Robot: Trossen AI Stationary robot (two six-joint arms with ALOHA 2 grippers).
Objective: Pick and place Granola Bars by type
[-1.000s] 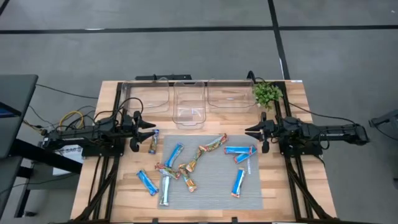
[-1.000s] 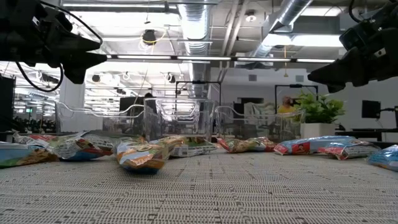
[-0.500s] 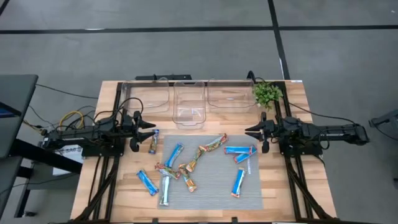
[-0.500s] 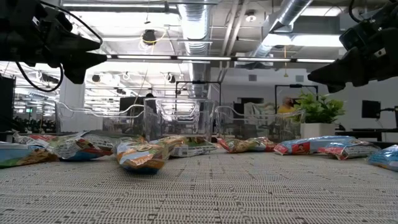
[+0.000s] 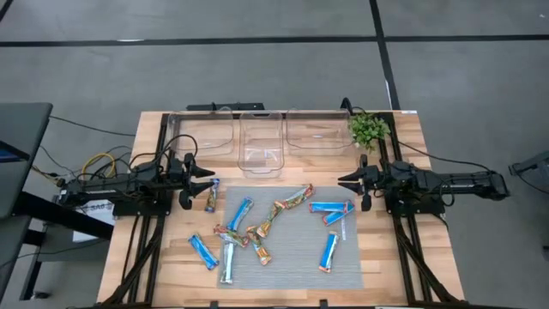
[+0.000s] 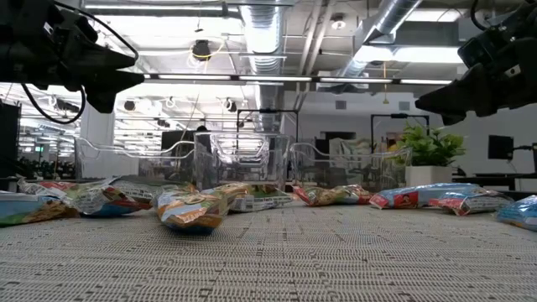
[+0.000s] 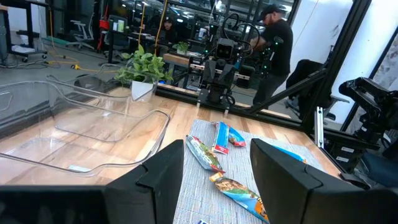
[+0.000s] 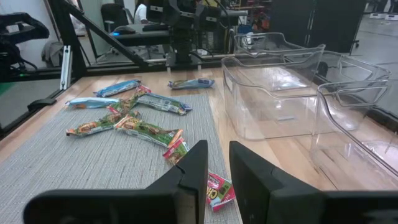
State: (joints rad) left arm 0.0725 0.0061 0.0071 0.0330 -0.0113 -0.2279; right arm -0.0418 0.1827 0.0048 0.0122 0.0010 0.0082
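Observation:
The granola bars lie loose on a grey mat [image 5: 296, 257]. Multicoloured ones cluster mid-mat [image 5: 290, 201] [image 5: 257, 244]. Blue-and-white ones [image 5: 239, 213] [image 5: 229, 261] lie toward the left, and one [image 5: 203, 251] rests on bare wood. Blue bars with orange-red ends [image 5: 331, 207] [image 5: 328, 251] lie toward the right. Another blue bar [image 5: 211, 196] rests on the wood beside my left gripper [image 5: 208, 180], which hovers open at the mat's left far corner. My right gripper [image 5: 343, 181] hovers at the right far corner, its fingers a narrow gap apart [image 8: 218, 168].
Three clear plastic bins [image 5: 206, 133] [image 5: 261, 146] [image 5: 319, 130] stand in a row along the far edge. A small potted plant [image 5: 369, 129] stands at the far right, just beyond the right arm. A person works in the room behind [image 7: 278, 43].

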